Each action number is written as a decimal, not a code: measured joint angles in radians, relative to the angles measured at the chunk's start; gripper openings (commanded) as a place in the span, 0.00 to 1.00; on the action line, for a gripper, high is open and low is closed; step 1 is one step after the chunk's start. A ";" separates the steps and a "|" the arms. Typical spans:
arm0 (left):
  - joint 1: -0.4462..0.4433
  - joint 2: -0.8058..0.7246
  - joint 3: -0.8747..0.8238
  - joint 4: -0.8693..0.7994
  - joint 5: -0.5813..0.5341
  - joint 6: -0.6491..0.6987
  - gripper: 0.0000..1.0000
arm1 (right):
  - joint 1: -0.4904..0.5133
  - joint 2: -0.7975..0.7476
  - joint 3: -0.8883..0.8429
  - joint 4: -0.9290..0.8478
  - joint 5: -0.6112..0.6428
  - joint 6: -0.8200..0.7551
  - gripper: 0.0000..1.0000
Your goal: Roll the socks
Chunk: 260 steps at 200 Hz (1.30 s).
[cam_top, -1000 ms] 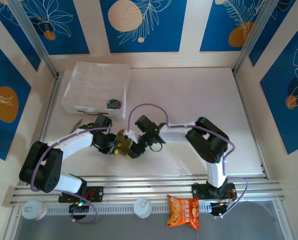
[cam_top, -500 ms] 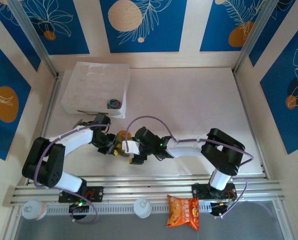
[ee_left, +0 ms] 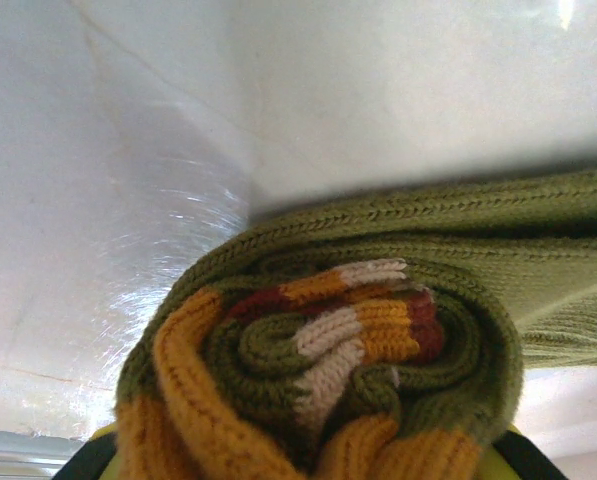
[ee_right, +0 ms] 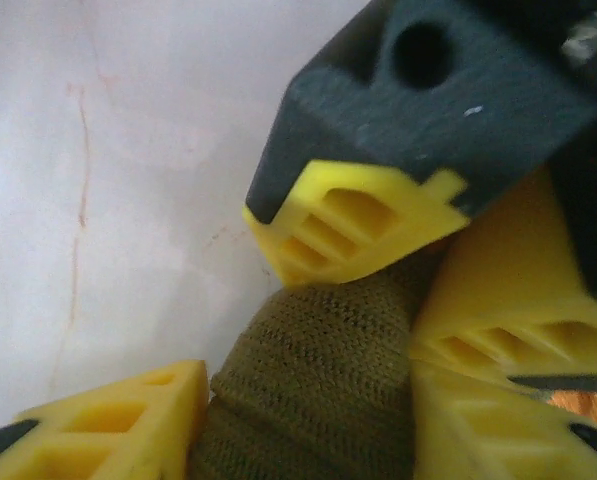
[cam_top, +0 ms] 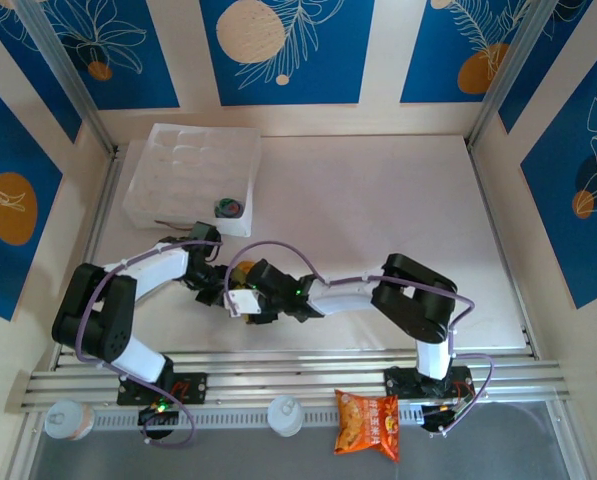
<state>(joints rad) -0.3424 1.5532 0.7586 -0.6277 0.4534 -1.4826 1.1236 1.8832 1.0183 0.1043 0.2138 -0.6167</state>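
You get a bright, evenly lit, sharp overhead view. Left wrist: glare streaks across the bench [ee_left: 158, 230]; olive sock [ee_left: 378, 330] knit in crisp focus. Right wrist: nearest tool fingers [ee_right: 108, 425] soft, bench washed out.

Lab test cell: aluminium rails [cam_top: 278, 372], printed wall panels [cam_top: 278, 50].

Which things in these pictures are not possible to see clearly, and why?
- Top view: sock roll mostly covered by the left pincer and right pincer.
- Left wrist view: the roll's lower part is cut by the bottom edge; the olive outer layer hides how many socks are inside.
- Top view: round item in the clear box, too small to identify.
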 measured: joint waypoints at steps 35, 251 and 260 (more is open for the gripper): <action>0.000 -0.037 0.000 -0.006 -0.023 0.023 0.23 | -0.018 0.008 0.034 -0.050 -0.022 0.062 0.04; 0.039 -0.518 -0.190 0.013 -0.237 -0.058 0.68 | -0.231 0.311 0.436 -0.442 -0.755 0.489 0.00; 0.029 -0.516 -0.217 0.057 -0.233 -0.061 0.65 | -0.237 0.323 0.453 -0.462 -0.774 0.498 0.00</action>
<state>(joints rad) -0.3134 1.0370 0.5411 -0.5705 0.2199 -1.5433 0.8867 2.2066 1.4712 -0.3573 -0.5598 -0.1188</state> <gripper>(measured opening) 0.676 0.123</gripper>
